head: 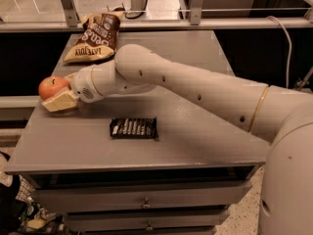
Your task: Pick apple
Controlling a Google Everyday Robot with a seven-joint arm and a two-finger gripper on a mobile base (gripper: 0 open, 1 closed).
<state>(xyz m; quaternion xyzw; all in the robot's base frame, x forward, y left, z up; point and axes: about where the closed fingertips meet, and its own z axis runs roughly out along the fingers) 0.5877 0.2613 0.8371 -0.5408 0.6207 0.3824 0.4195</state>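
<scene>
The red-orange apple [53, 87] is at the left edge of the grey table [195, 141]. My gripper [62, 91] reaches it from the right, at the end of the long white arm that crosses the table. A cream finger [59, 103] lies against the apple's near underside, and the other finger shows behind it. The fingers are closed around the apple. Whether the apple rests on the table or is lifted off it I cannot tell.
A brown chip bag [95, 39] lies at the back left of the table. A black snack bar packet [133, 128] lies in front of the arm near the middle. Drawers are below the table front. A rail runs behind the table.
</scene>
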